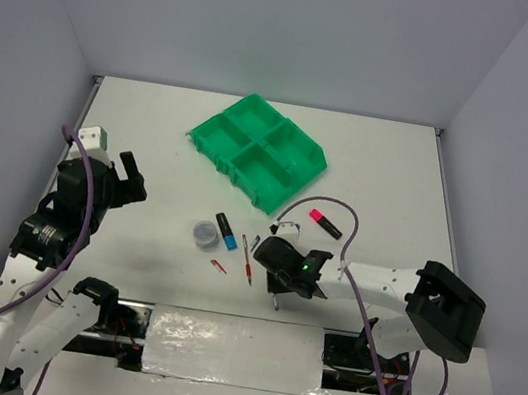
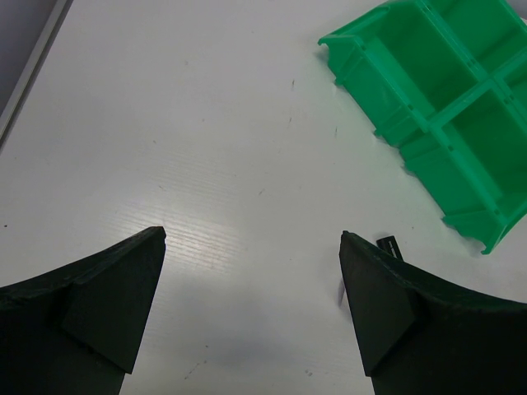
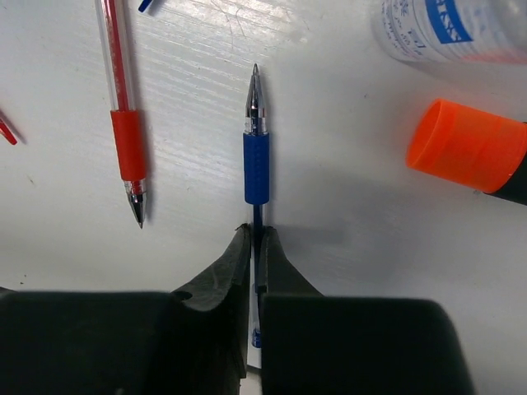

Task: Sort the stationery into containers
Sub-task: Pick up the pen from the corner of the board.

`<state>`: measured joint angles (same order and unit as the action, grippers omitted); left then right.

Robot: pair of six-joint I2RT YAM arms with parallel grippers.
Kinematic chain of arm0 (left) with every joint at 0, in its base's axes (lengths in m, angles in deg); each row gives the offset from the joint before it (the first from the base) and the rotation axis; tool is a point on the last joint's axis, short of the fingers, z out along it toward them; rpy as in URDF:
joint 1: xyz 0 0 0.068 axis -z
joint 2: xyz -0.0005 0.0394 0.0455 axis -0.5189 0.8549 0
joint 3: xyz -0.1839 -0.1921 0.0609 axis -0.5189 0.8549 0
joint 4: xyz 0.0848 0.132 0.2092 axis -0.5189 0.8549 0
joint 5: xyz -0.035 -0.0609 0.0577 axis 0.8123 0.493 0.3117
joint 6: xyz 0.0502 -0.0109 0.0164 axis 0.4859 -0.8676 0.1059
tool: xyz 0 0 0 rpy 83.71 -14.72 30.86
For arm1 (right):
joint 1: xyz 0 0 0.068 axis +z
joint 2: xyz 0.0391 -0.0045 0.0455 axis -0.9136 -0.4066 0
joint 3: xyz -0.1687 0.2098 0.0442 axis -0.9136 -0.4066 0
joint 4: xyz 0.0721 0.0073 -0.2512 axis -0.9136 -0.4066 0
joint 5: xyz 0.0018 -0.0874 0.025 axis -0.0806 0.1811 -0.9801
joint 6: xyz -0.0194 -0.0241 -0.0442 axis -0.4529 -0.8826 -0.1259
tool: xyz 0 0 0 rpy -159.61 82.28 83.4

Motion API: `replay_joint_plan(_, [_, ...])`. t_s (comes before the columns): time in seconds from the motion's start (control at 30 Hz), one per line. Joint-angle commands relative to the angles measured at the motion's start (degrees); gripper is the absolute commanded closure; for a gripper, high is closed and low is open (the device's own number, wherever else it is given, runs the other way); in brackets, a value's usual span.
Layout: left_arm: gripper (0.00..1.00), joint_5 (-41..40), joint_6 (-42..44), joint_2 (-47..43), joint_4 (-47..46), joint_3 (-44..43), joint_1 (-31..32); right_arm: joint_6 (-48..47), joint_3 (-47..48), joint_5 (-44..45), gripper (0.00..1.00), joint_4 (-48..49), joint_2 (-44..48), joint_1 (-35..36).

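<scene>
The right gripper, bottom centre of the right wrist view: jaws pinched shut on the barrel of the blue pen, tip pointing up-frame. Whether the pen is off the table cannot be told. The red pen lies parallel at left, apart. The orange highlighter and bottle sit at right, also apart.

Judgement: the grip sits near the pen's middle, though the tip may still droop or swing. Lift straight and slowly, clear of the neighbours. Then carry up-frame to the tray and release low inside one compartment.

Views: only the right wrist view shows the pinch. In the top view the gripper hides most of the pen, but the tray and the route to it show. The left gripper, jaws wide apart, holds nothing. The tray's corner fills the upper right of its view.
</scene>
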<state>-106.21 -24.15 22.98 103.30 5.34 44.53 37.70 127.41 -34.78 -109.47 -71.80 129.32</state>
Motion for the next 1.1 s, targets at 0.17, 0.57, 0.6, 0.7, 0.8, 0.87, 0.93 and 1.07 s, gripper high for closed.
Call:
replay_joint_plan(0.17, [0.01,2.1,0.8,0.6,-1.6,-0.5,0.3,2.2,-2.7,-0.2,1.00,-3.7,4.4,0.2])
replay_joint_plan(0.57, [0.01,7.2,-7.8,19.3,-10.2,-6.2,20.6,0.6,9.0,17.9,1.00,-25.2,33.8,-0.1])
replay_joint_plan(0.6, [0.01,5.1,-7.8,23.9,-12.0,-6.9,26.8,0.3,9.7,18.8,1.00,-26.2,34.8,-1.1])
replay_joint_plan(0.7, [0.05,7.8,-5.9,36.2,-13.4,-11.7,31.8,-2.8,11.0,18.5,1.00,-27.0,38.6,-3.6])
replay_joint_plan(0.8, [0.08,9.5,-3.2,46.5,-14.5,-16.4,34.1,-2.7,12.3,18.5,1.00,-29.7,41.5,-4.1])
replay_joint_plan(0.87, [0.12,10.7,-1.9,50.4,-14.6,-19.2,34.4,-2.9,12.1,17.8,1.00,-30.5,43.4,-4.0])
replay_joint_plan(0.93, [0.15,13.6,-1.1,54.6,-15.6,-20.4,34.6,-3.1,11.1,16.4,1.00,-30.5,45.7,-4.0])
replay_joint_plan(1.07, [0.22,13.6,-0.2,59.2,-15.1,-21.7,35.7,-2.5,10.0,15.7,1.00,-32.4,46.8,-4.0])
